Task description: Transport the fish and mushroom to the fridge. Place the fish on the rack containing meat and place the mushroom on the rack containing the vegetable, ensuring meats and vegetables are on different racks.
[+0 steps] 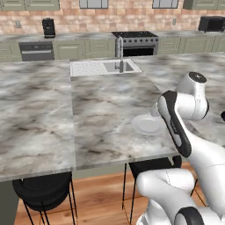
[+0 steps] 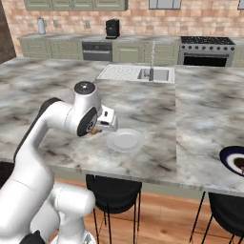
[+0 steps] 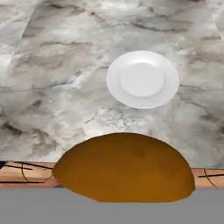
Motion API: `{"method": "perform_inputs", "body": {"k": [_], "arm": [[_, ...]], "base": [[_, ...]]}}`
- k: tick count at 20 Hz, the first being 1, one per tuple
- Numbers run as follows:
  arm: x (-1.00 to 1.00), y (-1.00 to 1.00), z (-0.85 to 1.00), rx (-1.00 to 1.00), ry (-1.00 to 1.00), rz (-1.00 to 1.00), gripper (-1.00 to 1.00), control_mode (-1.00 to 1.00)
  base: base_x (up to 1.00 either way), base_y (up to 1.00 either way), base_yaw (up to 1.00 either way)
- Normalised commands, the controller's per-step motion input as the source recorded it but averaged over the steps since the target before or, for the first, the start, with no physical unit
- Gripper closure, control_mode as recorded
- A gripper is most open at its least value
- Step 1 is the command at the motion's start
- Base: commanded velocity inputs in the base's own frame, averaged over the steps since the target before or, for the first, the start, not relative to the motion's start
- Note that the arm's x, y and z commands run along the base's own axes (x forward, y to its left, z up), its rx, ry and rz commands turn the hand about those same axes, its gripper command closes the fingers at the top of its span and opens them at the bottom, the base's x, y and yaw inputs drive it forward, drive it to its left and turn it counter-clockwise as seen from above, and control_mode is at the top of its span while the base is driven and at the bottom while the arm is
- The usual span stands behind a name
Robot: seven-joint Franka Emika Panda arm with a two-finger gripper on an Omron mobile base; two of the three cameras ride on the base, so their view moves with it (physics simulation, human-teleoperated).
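The white plate serves as the reference point; it lies flat and bare on the marble island counter, close to the near edge above the black stools. In the right base view the gripper hangs just to the left of the plate, lifted off the counter, with a small orange-brown patch showing beneath the white hand. In the hand view that patch reads as the mushroom, a rounded brown-orange lump sitting right against the camera, on the near side of the plate and apart from it. The jaws are drawn nearly together and appear clamped on the mushroom; the fingertips themselves are hidden behind it. In the left base view the arm's forearm crosses in front of the plate and hides the hand. Beyond the plate, farther across the island, the sink with its upright faucet is set into the countertop. Along the brick back wall, well beyond the plate, stand green cabinets, a range and a black coffee machine. To the right of the plate, at the counter's near edge, a dark-rimmed bowl is partly cut off by the frame.
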Motion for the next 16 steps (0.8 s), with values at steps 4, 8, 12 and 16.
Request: {"method": "perform_inputs", "body": {"k": [4, 8, 12, 16], "arm": [[-0.88, 0.22, 0.34, 0.00, -0.15, 0.00, 1.00, -1.00], [-0.92, 0.14, 0.45, 0.00, -0.16, 0.00, 1.00, -1.00], [-0.83, 0.00, 0.73, 0.00, -0.07, 0.00, 1.00, -1.00], [-0.64, 0.00, 0.63, 0.02, -0.01, 0.00, 1.00, 1.00]], "base": [[0.00, 0.00, 0.00], [0.00, 0.00, 0.00], [0.00, 0.00, 0.00], [-0.20, 0.00, 0.00]]}}
